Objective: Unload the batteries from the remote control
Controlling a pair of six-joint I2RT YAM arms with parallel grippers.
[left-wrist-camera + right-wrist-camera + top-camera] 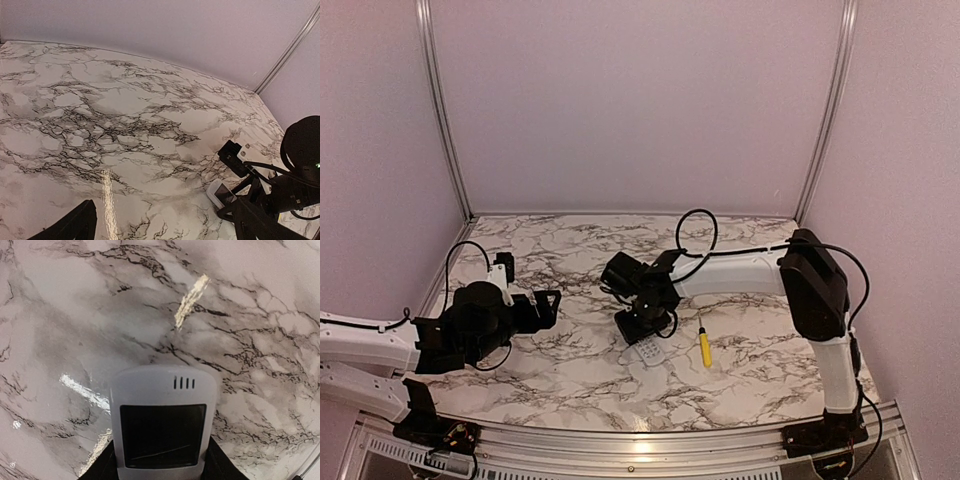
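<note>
The remote control [651, 352] lies face up on the marble table, a small white handset with a dark display at one end. My right gripper [645, 326] is down over its display end. In the right wrist view the remote control [162, 390] fills the gap of the right gripper [160, 462], and a black finger [102, 467] presses against each side. The batteries are hidden. My left gripper [546, 308] hovers open to the left and holds nothing. In its own view the left gripper [165, 225] faces bare marble, with the remote control [218, 191] off to the right.
A yellow-handled screwdriver [705, 347] lies just right of the remote. The marble table [570, 250] is walled at the back and both sides, with metal corner posts [825, 110]. The right arm [300, 170] crowds the right of the left wrist view.
</note>
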